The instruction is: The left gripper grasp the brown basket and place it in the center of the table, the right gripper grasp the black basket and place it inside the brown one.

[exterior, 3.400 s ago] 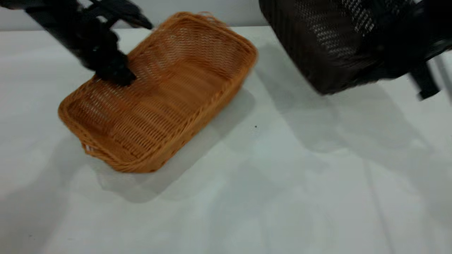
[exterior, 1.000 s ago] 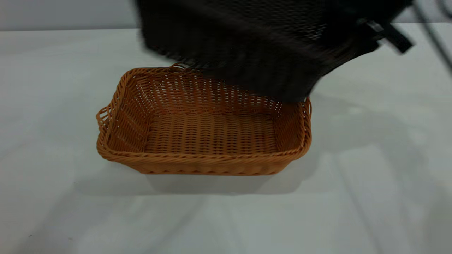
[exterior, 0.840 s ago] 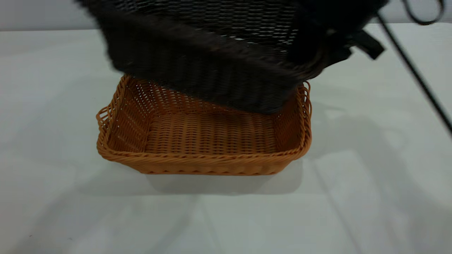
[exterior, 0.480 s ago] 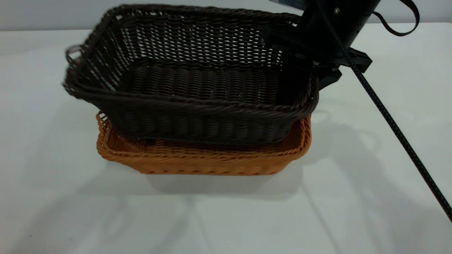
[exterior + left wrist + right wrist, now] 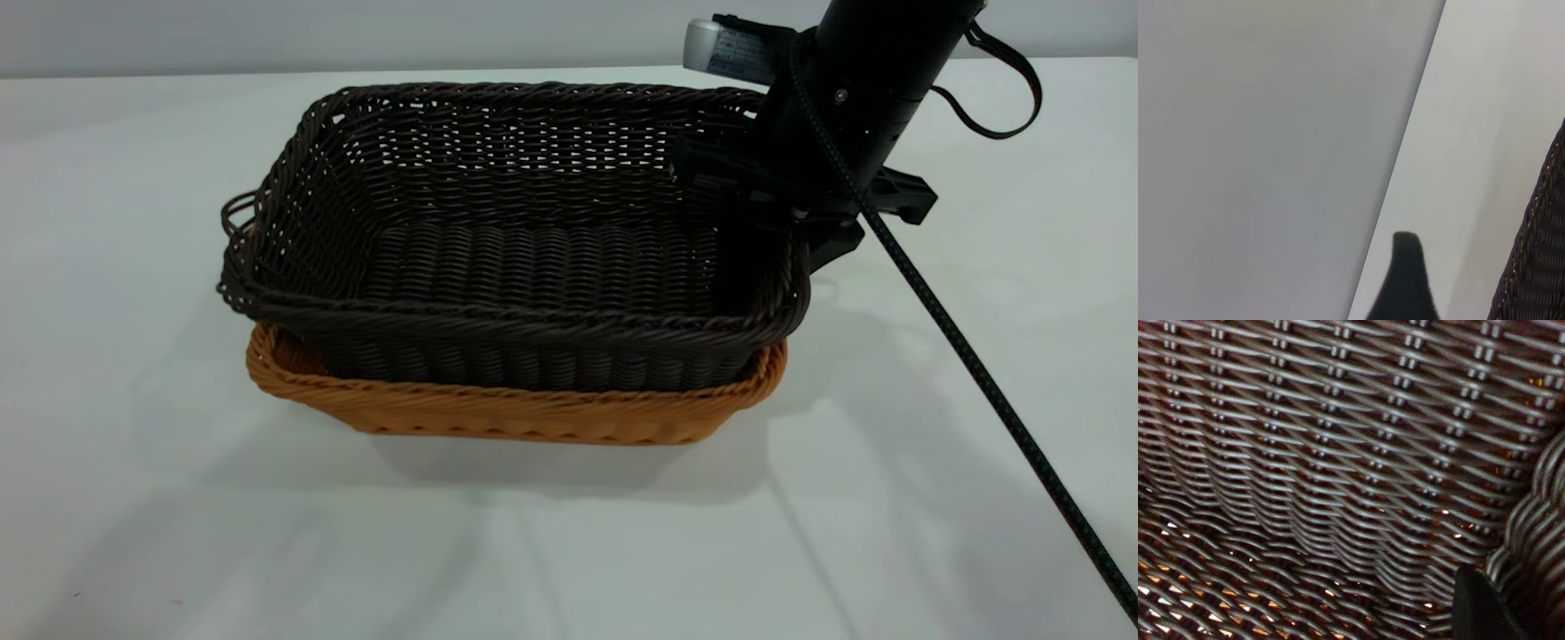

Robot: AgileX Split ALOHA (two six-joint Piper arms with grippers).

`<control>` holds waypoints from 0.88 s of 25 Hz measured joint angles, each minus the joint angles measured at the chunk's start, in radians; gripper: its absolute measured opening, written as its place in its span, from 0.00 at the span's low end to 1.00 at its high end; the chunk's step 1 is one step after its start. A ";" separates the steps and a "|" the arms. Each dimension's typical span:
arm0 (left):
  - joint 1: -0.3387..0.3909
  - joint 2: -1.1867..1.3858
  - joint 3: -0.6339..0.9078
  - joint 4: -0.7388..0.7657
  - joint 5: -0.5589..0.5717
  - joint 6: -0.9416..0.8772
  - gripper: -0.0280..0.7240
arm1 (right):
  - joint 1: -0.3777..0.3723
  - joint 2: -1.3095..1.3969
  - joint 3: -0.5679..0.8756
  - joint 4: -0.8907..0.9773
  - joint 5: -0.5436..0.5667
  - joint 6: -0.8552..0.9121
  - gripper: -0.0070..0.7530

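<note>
The black basket [image 5: 533,258] sits nested inside the brown basket [image 5: 533,413] at the middle of the table [image 5: 178,533]; only the brown one's rim and front wall show below it. My right gripper [image 5: 791,258] comes down from above at the black basket's right end, shut on its right wall, one finger inside and one outside. The right wrist view is filled with the black weave [image 5: 1338,453], with one finger [image 5: 1475,610] by the rim. The left gripper is out of the exterior view. In the left wrist view one finger [image 5: 1406,280] shows over the table, apart from the black basket's edge [image 5: 1538,267], holding nothing.
The right arm's black cable [image 5: 978,373] trails from the wrist down over the table to the front right. A white module [image 5: 711,49] sits on the right wrist. The table's far edge meets a grey wall [image 5: 356,36].
The right gripper has carried the black basket from the right over the brown one and lowered it into it. The left gripper let go of the brown basket and left the exterior view.
</note>
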 joint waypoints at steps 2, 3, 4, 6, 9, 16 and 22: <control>0.000 0.000 0.000 0.000 0.000 0.000 0.75 | 0.000 0.000 -0.001 -0.004 -0.001 0.000 0.22; 0.000 0.000 0.000 0.000 0.000 -0.001 0.75 | 0.000 0.000 -0.001 -0.006 -0.001 -0.001 0.24; 0.000 0.000 0.000 0.000 0.000 -0.001 0.75 | 0.000 0.000 -0.001 -0.011 -0.001 -0.002 0.26; 0.000 0.000 0.000 0.000 0.000 -0.001 0.75 | 0.001 -0.001 -0.003 -0.023 0.007 -0.006 0.34; 0.000 0.000 0.000 0.000 0.000 -0.001 0.75 | 0.001 -0.019 -0.003 -0.069 0.027 -0.027 0.50; 0.000 -0.022 0.001 0.000 -0.002 -0.014 0.75 | 0.001 -0.137 -0.003 -0.265 0.093 -0.031 0.74; 0.000 -0.137 0.002 0.000 0.043 -0.152 0.75 | 0.000 -0.368 -0.003 -0.357 0.171 0.032 0.75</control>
